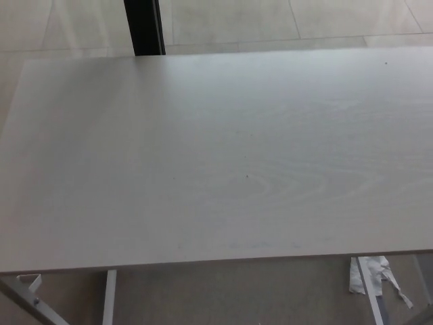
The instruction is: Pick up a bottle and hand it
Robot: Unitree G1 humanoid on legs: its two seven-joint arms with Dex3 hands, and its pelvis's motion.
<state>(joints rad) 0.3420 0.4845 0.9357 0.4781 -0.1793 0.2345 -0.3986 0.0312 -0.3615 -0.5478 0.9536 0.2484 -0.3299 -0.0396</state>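
**Pale wood worktop fills the view, neither robot hand showing**

Pale, whitish wood grain is what we're looking at: the worktop [216, 156] stretches almost edge to edge in the head view, its near edge running across the bottom of the picture and its far edge up near the top. A tiny dark speck [247, 177] sits just right of the worktop's middle, and another speck [386, 63] shows near the far right corner. No bottle can be seen anywhere in this view, so its place cannot be told. Neither the left nor the right robot hand is in shot, so their fingers can't be judged. Beyond the far edge, a black upright post [143, 26] stands on a light tiled floor [270, 20]. Below the near edge, white metal legs [108, 298] show at the left, and a crumpled scrap of white paper [365, 274] lies on the floor at the lower right.
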